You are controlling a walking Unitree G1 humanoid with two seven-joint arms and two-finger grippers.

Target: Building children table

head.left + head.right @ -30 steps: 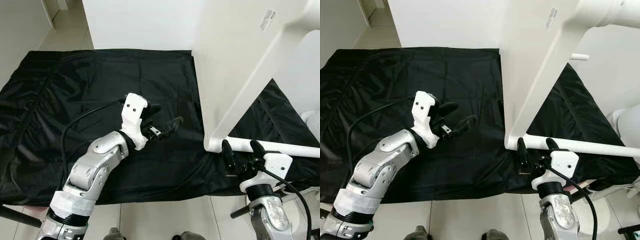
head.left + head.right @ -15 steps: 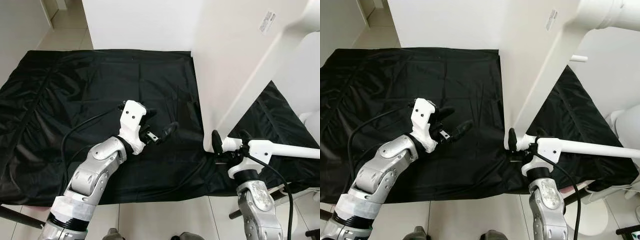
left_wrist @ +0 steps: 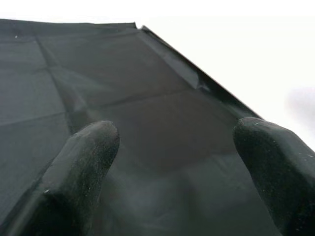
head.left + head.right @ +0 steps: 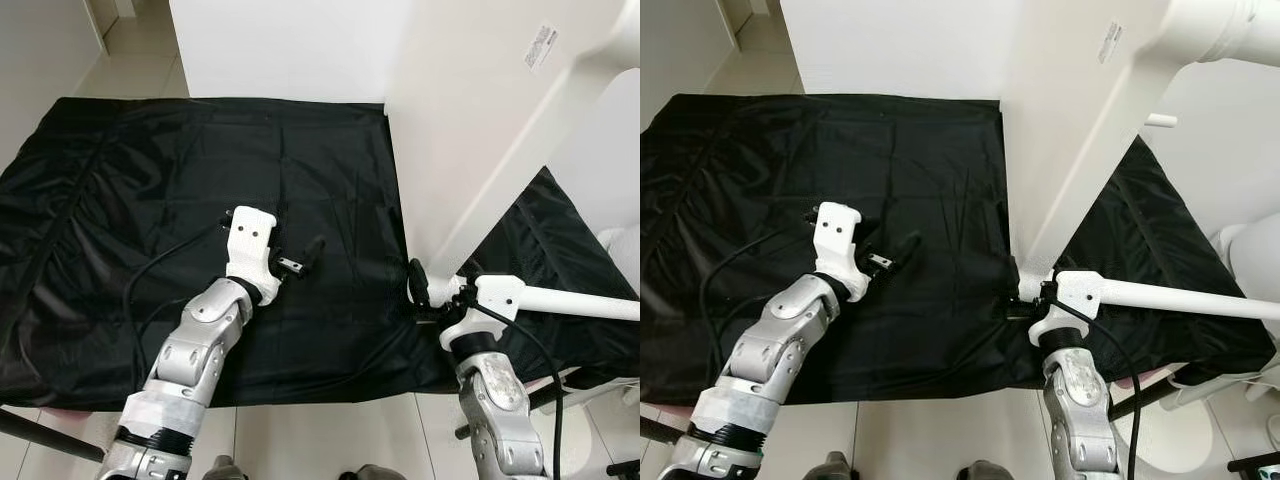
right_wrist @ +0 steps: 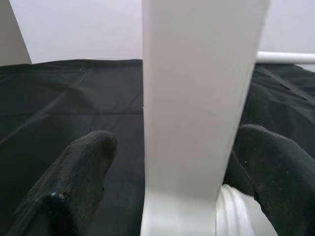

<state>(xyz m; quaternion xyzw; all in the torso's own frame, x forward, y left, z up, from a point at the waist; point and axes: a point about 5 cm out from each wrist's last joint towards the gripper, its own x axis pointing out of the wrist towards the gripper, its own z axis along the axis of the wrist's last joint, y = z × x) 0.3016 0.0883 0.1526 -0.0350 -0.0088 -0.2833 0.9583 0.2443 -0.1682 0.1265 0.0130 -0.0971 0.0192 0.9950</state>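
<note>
1. At the left we note a black sheet [image 4: 150, 190] spread over a table top, with a white wall [image 4: 280, 45] behind it.
2. The left hand [image 4: 297, 258] hovers over the middle of the sheet, fingers [image 3: 83, 157] apart, holding nothing.
3. To the right of it, a large white table panel [image 4: 470, 130] stands on edge, its lower corner near the sheet's front edge.
4. The right hand [image 4: 1025, 295] is at that corner; in the right wrist view its fingers [image 5: 78, 167] straddle the panel edge. We cannot tell whether they press on it.
5. A white round leg [image 4: 590, 303] runs from the corner off to the right.
6. We judge the build part done: at least one leg appears fitted, and the table is not yet on its feet.
</note>
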